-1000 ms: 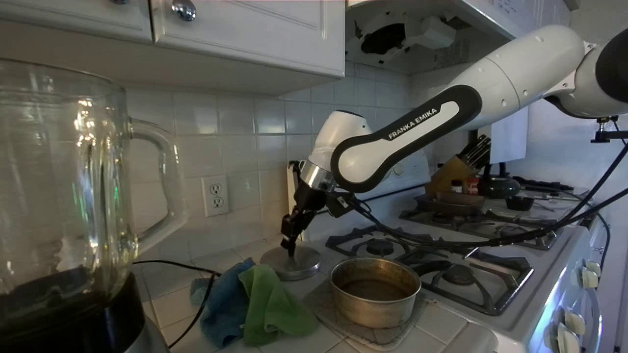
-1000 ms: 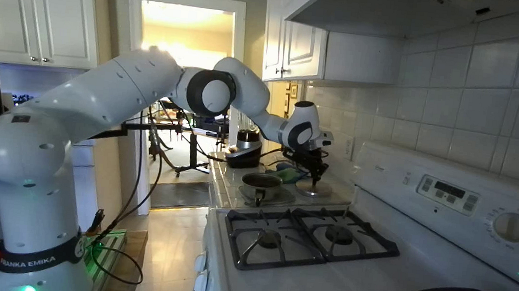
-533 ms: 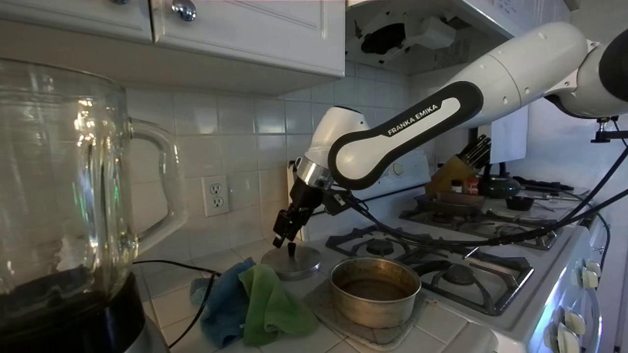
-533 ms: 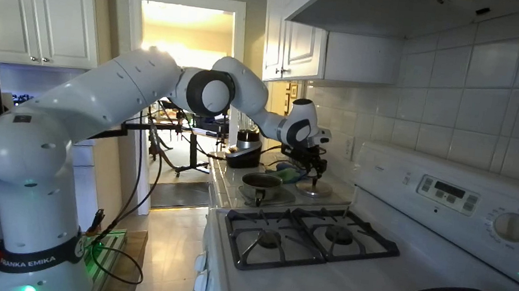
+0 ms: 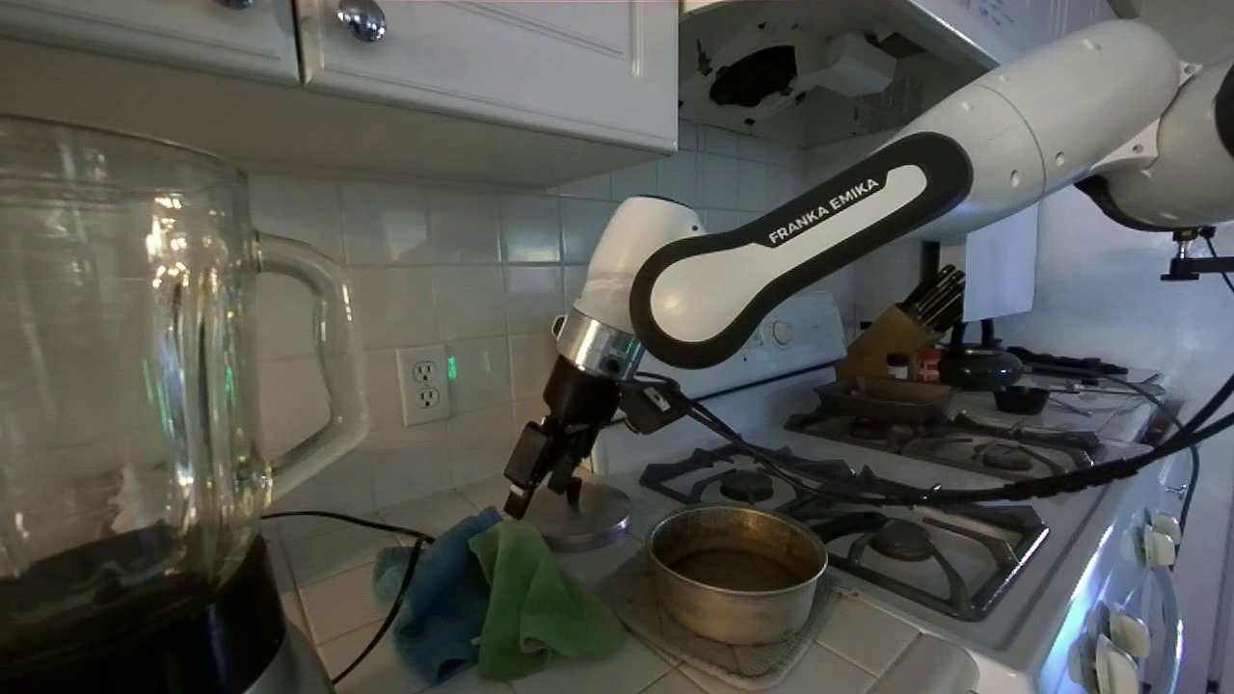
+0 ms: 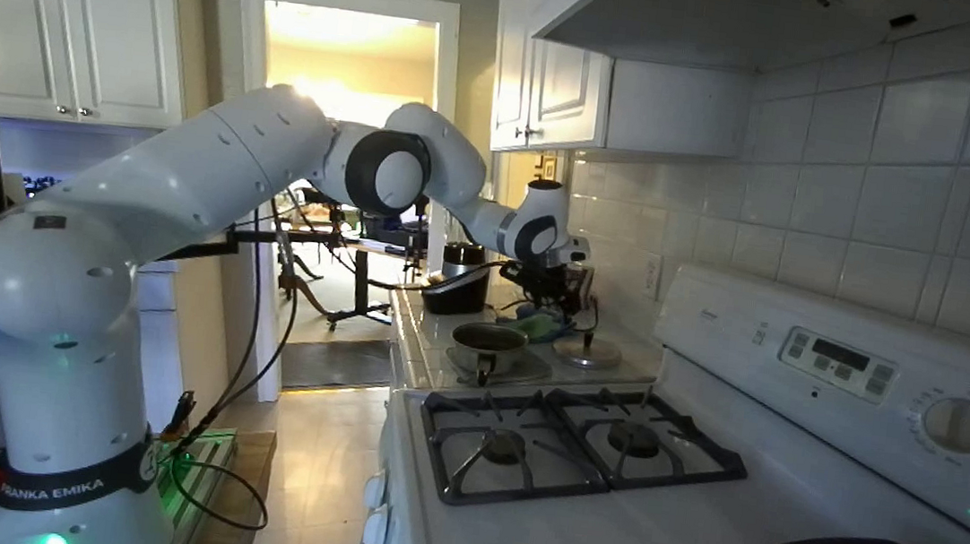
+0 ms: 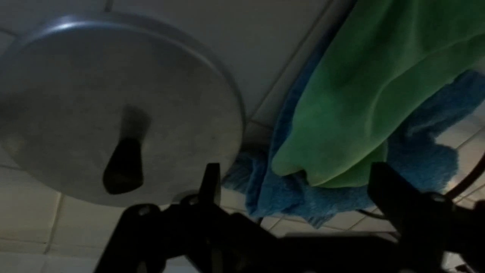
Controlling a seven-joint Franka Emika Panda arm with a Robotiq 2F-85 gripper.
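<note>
Saucepan lid (image 7: 113, 98), round and dull metal, lies flat near the back edge of a white-tiled countertop (image 5: 863, 631), close to the rear corner beside the gas stove (image 6: 577, 509). Its tapered black knob (image 7: 124, 167) sticks upward, which should make it easy to grasp. From where I stand, the robot's tilted gripper (image 5: 540, 497) hangs low between the lid and some towels, its two dark fingers (image 7: 211, 185) spread wide with nothing held between them; that spread probably leaves room for something to fit. In the wrist view, a green towel (image 7: 352, 113) shows beneath the gap, draped over a blue towel (image 7: 314, 201). Both are bunched, farther from the stove-side edge than the lid, and look casually put down rather than folded for storage. Whether the nearer fingertip brushes them, I cannot tell. Toward the front edge, by the stove-side corner, a metal saucepan (image 5: 737, 617) stands upright and uncovered on a flat grey pad (image 5: 733, 667), perhaps to protect the tiles. Its dark handle (image 6: 485, 368) points toward the stove, which seems to keep it from jutting past the front edge. Farther from the stove, beyond the towels, stands a glass blender jug (image 5: 106, 386).
</note>
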